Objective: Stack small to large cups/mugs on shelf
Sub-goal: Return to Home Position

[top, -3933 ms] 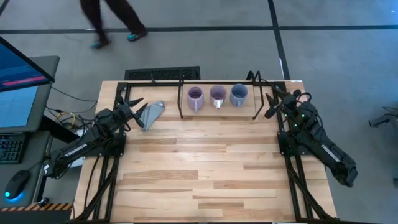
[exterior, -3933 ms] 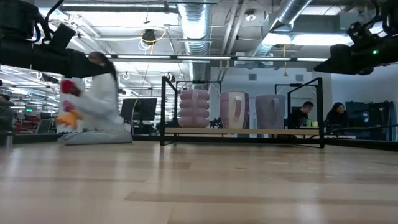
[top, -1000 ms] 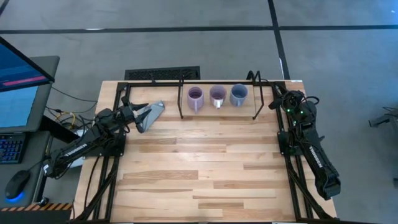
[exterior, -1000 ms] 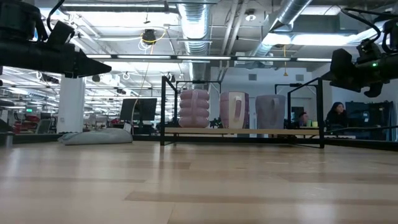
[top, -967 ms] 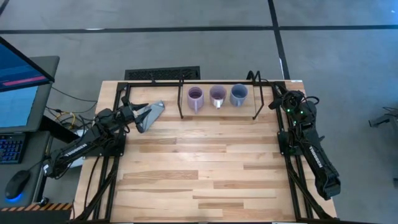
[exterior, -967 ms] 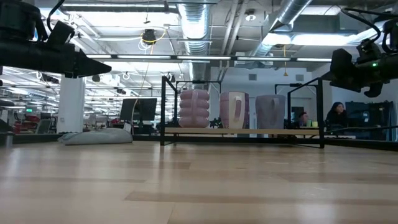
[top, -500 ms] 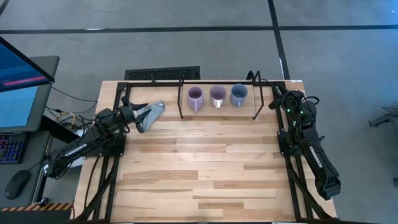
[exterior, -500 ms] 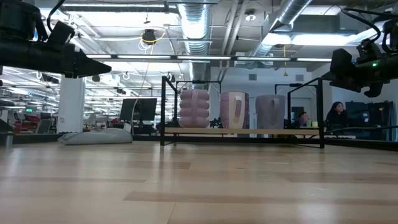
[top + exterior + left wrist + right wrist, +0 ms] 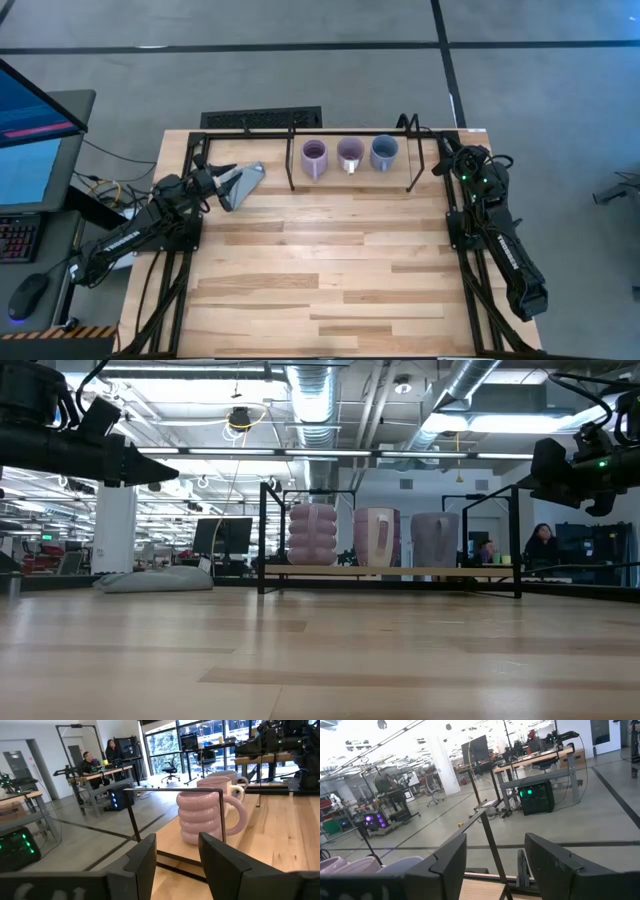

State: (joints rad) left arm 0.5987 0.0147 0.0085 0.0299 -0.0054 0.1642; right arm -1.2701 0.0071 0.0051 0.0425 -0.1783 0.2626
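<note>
Three mugs stand side by side on their bases on the shelf [image 9: 345, 133] at the table's far edge: a pale lilac ribbed mug [image 9: 314, 158], a purple mug with a white patch [image 9: 350, 154] and a blue-grey mug [image 9: 384, 152]. In the low view they stand on the shelf's wooden board [image 9: 390, 572]. My left gripper [image 9: 218, 178] is open and empty, held above the table left of the shelf; its wrist view looks at the lilac mug [image 9: 202, 817]. My right gripper [image 9: 437, 160] is open and empty, just right of the shelf.
A grey folded wedge [image 9: 243, 182] lies on the table just beyond my left gripper's tips, also seen in the low view [image 9: 155, 580]. Black tube rails run along the table's far edge and sides. Bare wood [image 9: 330, 270] fills the near half. People sit in the room behind [image 9: 545, 545].
</note>
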